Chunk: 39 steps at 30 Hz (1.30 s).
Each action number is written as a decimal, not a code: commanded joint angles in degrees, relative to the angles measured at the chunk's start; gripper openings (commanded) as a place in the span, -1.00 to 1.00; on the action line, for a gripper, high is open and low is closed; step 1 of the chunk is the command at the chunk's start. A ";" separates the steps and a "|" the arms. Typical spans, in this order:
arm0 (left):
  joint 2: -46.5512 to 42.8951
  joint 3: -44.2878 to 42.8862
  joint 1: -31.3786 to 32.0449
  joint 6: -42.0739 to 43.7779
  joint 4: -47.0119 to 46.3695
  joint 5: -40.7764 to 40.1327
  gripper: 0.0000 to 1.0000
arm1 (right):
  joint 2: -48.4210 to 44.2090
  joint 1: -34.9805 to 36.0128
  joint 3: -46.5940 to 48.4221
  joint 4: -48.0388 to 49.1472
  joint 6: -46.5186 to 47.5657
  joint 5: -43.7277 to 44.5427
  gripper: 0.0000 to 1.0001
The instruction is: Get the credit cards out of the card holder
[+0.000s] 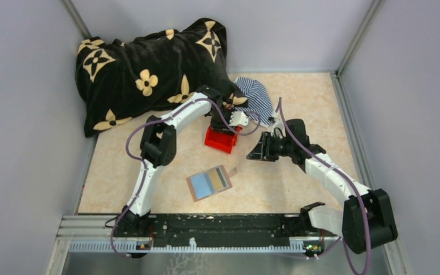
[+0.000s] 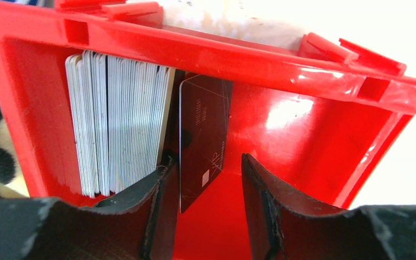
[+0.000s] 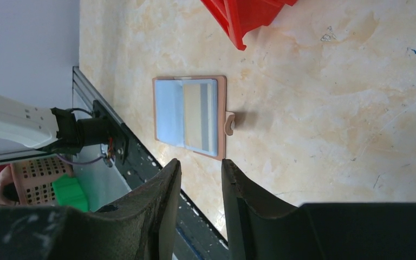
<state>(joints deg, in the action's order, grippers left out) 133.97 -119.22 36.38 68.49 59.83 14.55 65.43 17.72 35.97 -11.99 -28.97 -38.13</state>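
The card holder [image 1: 209, 182] lies open and flat on the table, its snap tab [image 3: 229, 123] pointing right. Inside it I see a light blue lining, a tan panel [image 3: 197, 116] and a grey strip [image 3: 212, 116]. My left gripper [image 2: 208, 184] is open inside the red box [image 1: 220, 139]. A dark card [image 2: 203, 135] stands loose beside its left finger, next to a stack of pale cards [image 2: 119, 124]. My right gripper [image 3: 200, 168] is open and empty, hovering right of the red box and beyond the holder.
A black flower-patterned blanket [image 1: 149, 69] is heaped at the back left, with a striped cloth [image 1: 255, 97] beside it behind the red box. The black base rail [image 1: 206, 226] runs along the near edge. A pink basket [image 3: 38, 176] sits beyond the rail.
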 commanded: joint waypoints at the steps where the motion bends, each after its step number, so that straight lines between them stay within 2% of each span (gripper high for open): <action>1: -2.85 -0.77 0.09 -0.30 -5.92 -0.49 0.02 | 0.41 -0.58 -0.36 3.06 0.64 -1.90 -0.32; 16: -6.40 -0.88 0.45 -0.71 -10.13 -0.97 0.03 | 1.40 -0.58 -1.24 4.87 0.20 -2.77 -0.35; 20: -9.04 -0.46 0.53 -2.97 -14.49 0.54 0.03 | 1.39 -0.58 -1.34 4.98 0.18 -2.40 -0.36; 23: -13.40 3.98 0.38 -7.16 -25.88 1.18 0.02 | 1.45 -0.58 -1.42 5.31 0.18 -1.46 -0.36; 25: -18.45 10.09 -0.11 -12.62 -37.14 1.42 0.05 | 1.83 -0.60 -1.11 5.26 0.32 -0.45 -0.36; 28: -24.21 15.27 -1.81 -24.71 -48.62 2.46 0.04 | 2.50 -0.61 0.35 5.09 0.29 0.92 -0.36; 32: -31.79 21.33 -4.57 -43.97 -58.81 1.10 0.23 | 2.47 0.33 2.55 4.77 0.84 3.68 -0.35; 33: -34.37 24.33 -4.92 -47.43 -61.12 0.09 0.33 | 2.82 1.15 3.51 3.59 1.71 5.13 -0.35; 37: -46.76 45.66 -5.05 -60.58 -77.40 -5.62 0.38 | 4.28 7.37 6.63 -0.37 4.68 12.12 -0.32; 39: -51.56 53.44 -5.01 -66.24 -80.16 -8.80 0.38 | 4.93 11.52 7.86 -1.45 5.40 16.20 -0.27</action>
<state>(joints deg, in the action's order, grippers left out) 89.23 -79.46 30.65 20.36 -6.70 11.64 69.63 22.74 39.33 -11.73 -26.89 -30.06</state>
